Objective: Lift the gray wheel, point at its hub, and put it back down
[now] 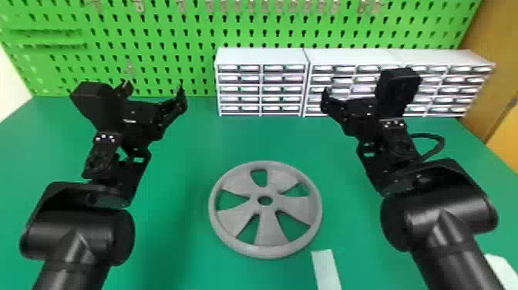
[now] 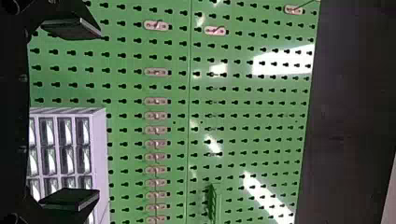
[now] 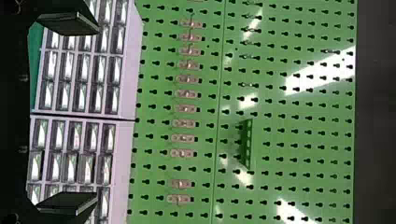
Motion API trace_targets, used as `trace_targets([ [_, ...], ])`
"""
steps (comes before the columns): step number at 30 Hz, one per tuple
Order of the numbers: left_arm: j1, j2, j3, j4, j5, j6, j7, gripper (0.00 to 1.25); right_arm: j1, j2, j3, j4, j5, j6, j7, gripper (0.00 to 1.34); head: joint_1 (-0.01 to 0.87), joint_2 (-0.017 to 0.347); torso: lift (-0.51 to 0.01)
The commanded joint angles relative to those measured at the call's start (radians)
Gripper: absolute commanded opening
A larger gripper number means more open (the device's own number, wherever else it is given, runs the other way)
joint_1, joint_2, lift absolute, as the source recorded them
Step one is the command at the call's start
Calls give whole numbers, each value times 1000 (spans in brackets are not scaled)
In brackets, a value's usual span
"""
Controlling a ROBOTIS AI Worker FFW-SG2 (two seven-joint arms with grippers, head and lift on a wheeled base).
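Wheel [image 1: 269, 231] in the head view lies flat on the worktop [image 1: 173, 243], between the left arm [image 1: 81, 231] and the right arm [image 1: 443, 223] and touched by neither. The lift seems yet to begin. Its rim sits low, so the likeliest trouble is a shallow bite: fingers set a little high would slide off, and set too deep they would scrape the worktop. If both arms lift, uneven timing would tip it; if one does, the weight could make the far side sag and twist out. The strip [image 1: 327, 270] is just beside the near rim, and a sloppy set-down could land on it. Pointing at the hub [image 1: 274, 200] carries its own risk, as a poke from the free arm might knock the wheel loose. In the left wrist view, the left pincer [image 2: 99, 113] has its fingers [image 2: 70, 29] wide apart with nothing between them, aimed at the pegboard [image 2: 243, 112]. In the right wrist view, the right pincer [image 3: 97, 112] is also spread and empty, before the drawers [image 3: 84, 65]; swung down carelessly, it could clip them.
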Motion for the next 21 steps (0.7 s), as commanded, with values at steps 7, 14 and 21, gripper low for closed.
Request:
trace_targets([
  [7, 0, 2, 0, 0, 0, 2, 0, 1155, -7, 0, -8, -51, -13, 119, -1, 1270, 692, 48, -88],
  [14, 2, 3, 0, 0, 0, 2, 0, 1155, -23, 2, -9, -105, -17, 258, -1, 1269, 692, 48, -88],
  [21, 5, 5, 0, 0, 0, 3, 0, 1154, -48, 9, -17, -160, -26, 424, -3, 1269, 692, 48, -88],
])
